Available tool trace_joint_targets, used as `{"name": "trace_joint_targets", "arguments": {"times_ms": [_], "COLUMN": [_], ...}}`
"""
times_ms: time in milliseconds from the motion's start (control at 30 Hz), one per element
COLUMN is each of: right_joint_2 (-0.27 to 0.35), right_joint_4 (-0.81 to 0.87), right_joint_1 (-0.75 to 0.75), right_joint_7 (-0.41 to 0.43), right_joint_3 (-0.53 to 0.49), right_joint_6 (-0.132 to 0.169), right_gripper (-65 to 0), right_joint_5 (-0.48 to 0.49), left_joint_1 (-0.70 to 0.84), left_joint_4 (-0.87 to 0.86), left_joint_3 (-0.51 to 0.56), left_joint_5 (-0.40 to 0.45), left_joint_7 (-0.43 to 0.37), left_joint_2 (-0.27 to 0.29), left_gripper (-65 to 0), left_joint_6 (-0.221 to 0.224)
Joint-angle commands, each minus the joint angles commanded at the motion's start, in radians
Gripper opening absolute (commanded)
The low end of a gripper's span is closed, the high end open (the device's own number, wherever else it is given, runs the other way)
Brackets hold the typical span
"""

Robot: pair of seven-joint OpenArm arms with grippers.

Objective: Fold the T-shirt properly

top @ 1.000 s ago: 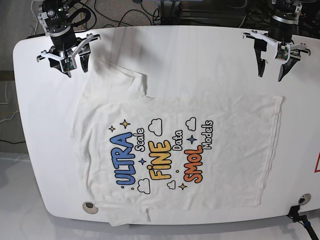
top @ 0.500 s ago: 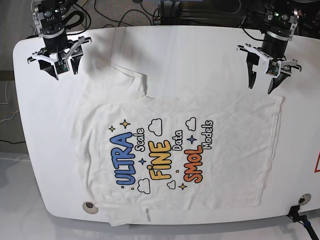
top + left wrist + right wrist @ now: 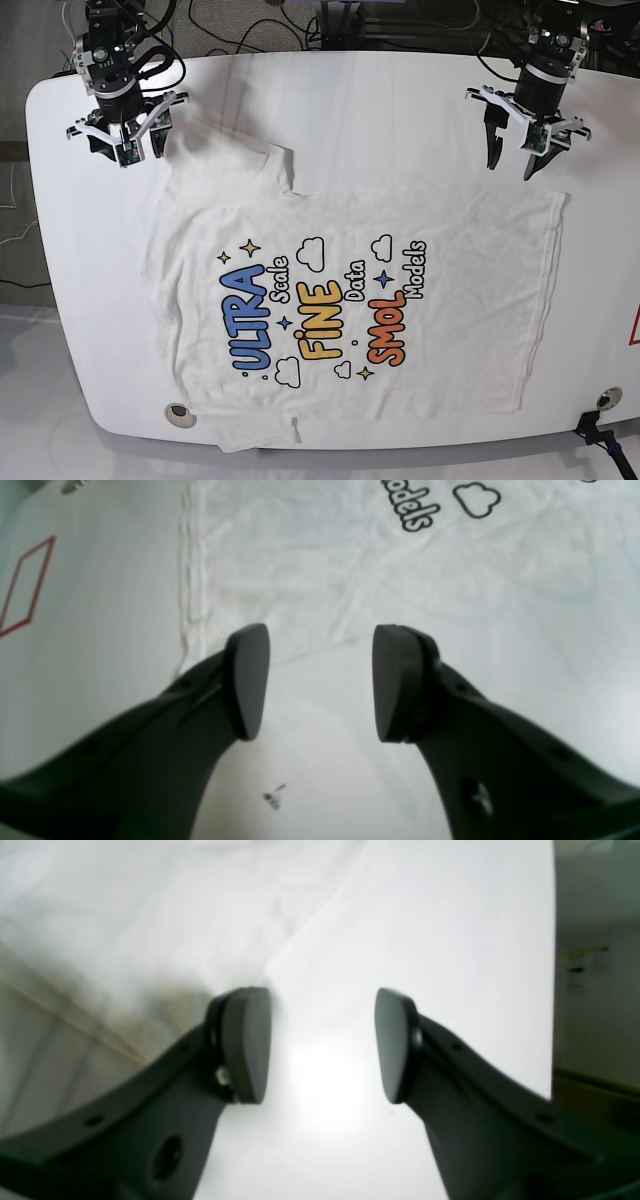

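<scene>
Base view: T-shirt [image 3: 460, 340] spread on white table [image 3: 400, 110], centre to six o'clock. Left gripper [image 3: 515, 168] at one o'clock, fingers wide apart; right gripper [image 3: 130, 155] at ten, likewise.

Left wrist: shirt toward twelve, beyond spread fingers.

Right wrist: shirt toward ten, fingers parted.

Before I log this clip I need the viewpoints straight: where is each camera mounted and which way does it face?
Base: seemingly high up, facing down at the T-shirt on the white table; both arms' ends reach in from the image top.
Left wrist: on the left arm, looking past its open pincer at table and shirt; both fingers show.
Right wrist: on the right arm, looking past its open pincer at shirt and table; both fingers show.
Shared: base and left wrist both show "Models" and the red outline.
</scene>
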Motion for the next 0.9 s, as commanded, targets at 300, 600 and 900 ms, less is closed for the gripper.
{"name": "trace_joint_targets", "arguments": {"times_ms": [300, 600, 900], "right_joint_2": [0.002, -0.026, -0.071], "right_joint_4": [0.010, -0.009, -0.036], "right_joint_1": [-0.007, 0.019, 0.118], "right_joint_7": [-0.027, -0.009, -0.009], "right_joint_3": [0.005, 0.000, -0.044], "right_joint_6": [0.048, 0.058, 0.059], "right_gripper": [-33.7, -32.5, -31.6], "right_joint_5": [0.026, 0.029, 0.025], "left_joint_1": [-0.088, -0.145, -0.165], "left_joint_4": [-0.128, -0.144, -0.141], "left_joint_3": [0.070, 0.078, 0.073], "left_joint_5": [0.004, 0.011, 0.011], "left_joint_7": [0.028, 0.046, 0.012], "left_joint_2": [-0.005, -0.015, -0.040], "left_gripper": [-34.1, -33.7, -33.4], "left_joint_6": [0.029, 0.010, 0.007]}}
